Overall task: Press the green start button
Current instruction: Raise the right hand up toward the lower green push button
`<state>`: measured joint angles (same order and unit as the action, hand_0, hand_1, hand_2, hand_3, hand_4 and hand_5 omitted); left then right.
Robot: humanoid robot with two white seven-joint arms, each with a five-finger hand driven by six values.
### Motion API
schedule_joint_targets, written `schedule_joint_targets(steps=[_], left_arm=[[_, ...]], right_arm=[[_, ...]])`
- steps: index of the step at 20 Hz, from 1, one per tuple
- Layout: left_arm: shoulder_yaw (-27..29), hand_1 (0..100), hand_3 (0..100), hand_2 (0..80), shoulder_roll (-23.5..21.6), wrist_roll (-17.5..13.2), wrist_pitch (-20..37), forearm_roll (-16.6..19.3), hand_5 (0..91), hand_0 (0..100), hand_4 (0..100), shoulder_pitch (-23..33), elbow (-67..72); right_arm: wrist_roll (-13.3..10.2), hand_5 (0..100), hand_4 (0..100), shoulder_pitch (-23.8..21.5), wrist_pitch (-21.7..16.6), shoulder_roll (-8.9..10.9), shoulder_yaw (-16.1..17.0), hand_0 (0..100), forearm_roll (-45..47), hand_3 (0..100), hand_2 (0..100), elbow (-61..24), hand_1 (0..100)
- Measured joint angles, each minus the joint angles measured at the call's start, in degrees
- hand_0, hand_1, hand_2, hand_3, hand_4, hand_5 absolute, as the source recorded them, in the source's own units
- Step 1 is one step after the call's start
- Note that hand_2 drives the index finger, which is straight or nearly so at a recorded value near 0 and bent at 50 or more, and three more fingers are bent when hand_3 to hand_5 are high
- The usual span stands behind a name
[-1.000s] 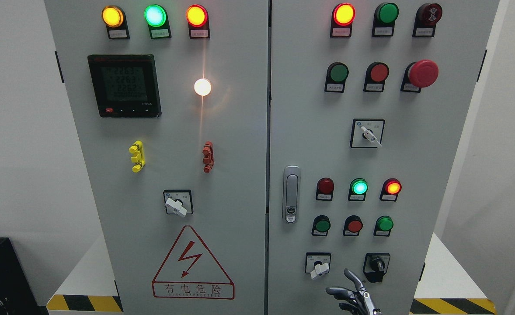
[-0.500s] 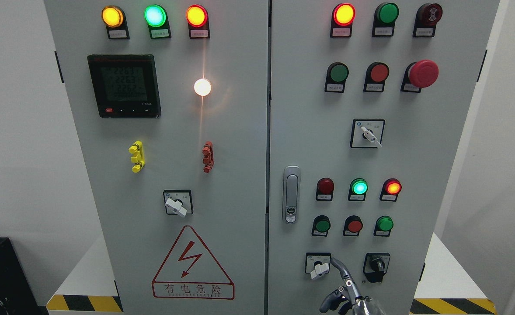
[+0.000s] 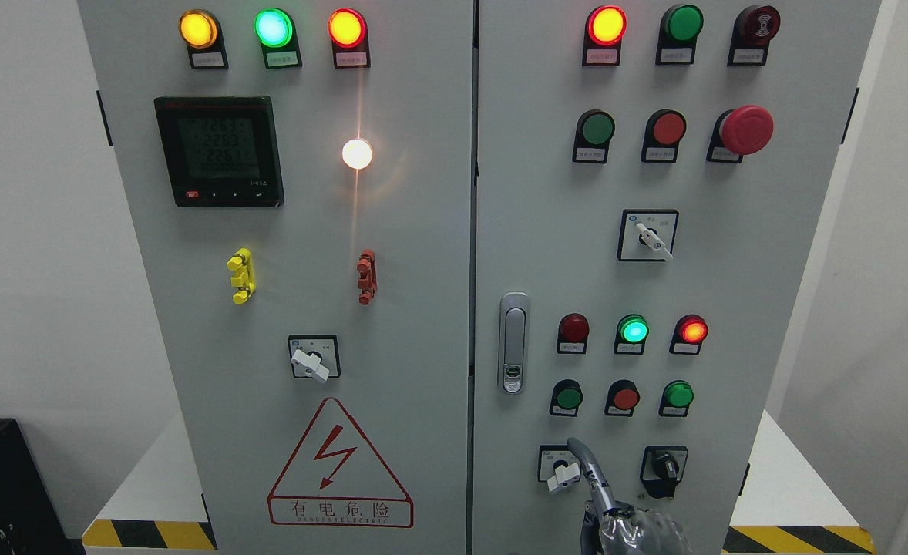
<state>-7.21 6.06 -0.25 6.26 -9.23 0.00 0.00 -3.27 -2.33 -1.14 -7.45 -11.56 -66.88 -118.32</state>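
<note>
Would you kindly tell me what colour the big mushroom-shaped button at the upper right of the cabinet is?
The mushroom button is red, seen best in the head view.

1. An industrial electrical room or test lab is showing: a grey control cabinet (image 3: 423, 231) is filling the frame's centre.
2. Indicator lamps (image 3: 273, 28) are glowing upper left.
3. Hazard-striped plinth (image 3: 149, 533) is sitting lower left.

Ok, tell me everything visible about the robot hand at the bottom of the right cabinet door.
The right hand rises from the bottom edge, grey-silver and metallic-looking, its knuckles partly wrapped in shiny clear film. One extended finger points up and leftward; the others look folded. The fingertip lies just right of the white-handled rotary switch, below the round green push button, which it has not reached. It holds nothing.
</note>
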Motion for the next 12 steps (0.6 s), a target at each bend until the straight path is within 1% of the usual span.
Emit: schedule_joint_targets(steps=[4,7,12], left_arm=[[0.0,56,0,0.0,0.0,0.0,0.0,0.0,0.0,12,0,0.0,0.0],[0.0,56,0,0.0,0.0,0.0,0.0,0.0,0.0,12,0,0.0,0.0],[0.0,56,0,0.0,0.0,0.0,0.0,0.0,0.0,12,0,0.0,0.0]], right_arm=[[-2.6,100,92,1.2,-0.1,-0.03,-0.2,26,-3.2,97,0,1.6,36],[-3.4,100,92,1.7,-0.1,-0.08,-0.3,28,-4.5,97,0,3.1,36],[-3.8,100,92,3.9,-0.2,-0.12,-0.3,30,-5.6,97,0,5.6,35]])
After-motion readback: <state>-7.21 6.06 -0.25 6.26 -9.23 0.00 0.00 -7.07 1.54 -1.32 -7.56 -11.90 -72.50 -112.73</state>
